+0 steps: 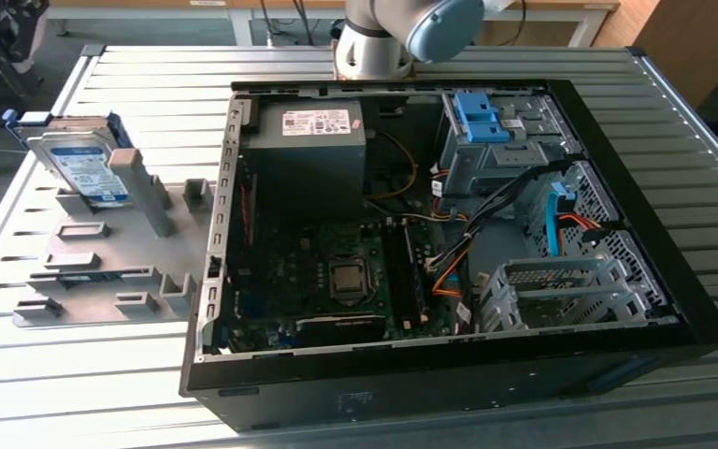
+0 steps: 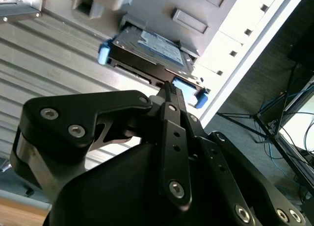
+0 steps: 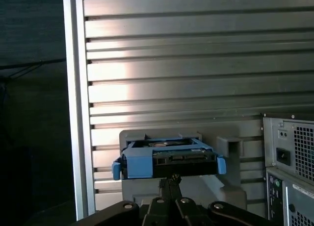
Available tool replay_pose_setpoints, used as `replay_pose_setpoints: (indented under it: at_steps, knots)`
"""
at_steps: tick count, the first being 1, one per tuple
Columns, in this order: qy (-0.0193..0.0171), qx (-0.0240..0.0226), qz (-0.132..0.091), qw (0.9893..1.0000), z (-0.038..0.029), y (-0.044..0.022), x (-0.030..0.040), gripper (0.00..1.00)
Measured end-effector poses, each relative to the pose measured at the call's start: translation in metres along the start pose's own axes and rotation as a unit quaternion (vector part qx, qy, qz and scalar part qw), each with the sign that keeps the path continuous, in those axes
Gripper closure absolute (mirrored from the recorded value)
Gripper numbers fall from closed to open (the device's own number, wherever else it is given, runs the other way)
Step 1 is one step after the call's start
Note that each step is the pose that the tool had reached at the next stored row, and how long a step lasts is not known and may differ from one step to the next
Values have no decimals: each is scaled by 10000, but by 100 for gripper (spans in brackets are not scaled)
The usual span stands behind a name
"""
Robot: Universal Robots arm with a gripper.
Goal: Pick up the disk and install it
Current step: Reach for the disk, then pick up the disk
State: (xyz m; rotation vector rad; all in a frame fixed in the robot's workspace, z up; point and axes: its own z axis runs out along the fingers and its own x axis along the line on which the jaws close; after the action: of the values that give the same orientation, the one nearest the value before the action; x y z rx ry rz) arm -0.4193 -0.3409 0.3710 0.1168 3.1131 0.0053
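The disk (image 1: 82,168), a silver drive with a white-and-blue label in a bright blue carrier, leans upright in a grey fixture (image 1: 109,271) at the exterior view's left. In both wrist views its connector end faces my gripper, and the disk (image 2: 147,47) (image 3: 169,160) lies just beyond the fingertips. My gripper (image 2: 169,88) (image 3: 172,179) is shut, its black fingers pressed together with nothing between them, and clear of the disk. The arm's grey and blue joint (image 1: 391,37) hangs over the far edge of the table.
An open black computer case (image 1: 658,309) fills the middle of the slatted metal table (image 1: 147,65). Inside are a grey power-supply box (image 1: 315,150), a blue bracket on a grey bay (image 1: 481,117), an empty metal drive cage (image 1: 559,290) and loose cables.
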Motion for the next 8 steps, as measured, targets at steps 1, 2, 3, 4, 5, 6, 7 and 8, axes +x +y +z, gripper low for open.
replay_pose_setpoints:
  at_steps: [1,2,3,4,5,6,7,8]
  knots:
    - [-1,0,0,10000,2,-3,45,89]
    - [0,0,1,10000,2,-7,91,89]
    - [0,0,0,10000,2,-10,129,89]
    - [0,-1,0,10000,2,-11,149,89]
    - [1,0,-1,10000,2,-11,149,89]
    - [1,0,-1,10000,2,-11,149,89]
    - [0,0,-1,10000,2,-11,150,89]
    - [0,0,-1,10000,2,-12,155,89]
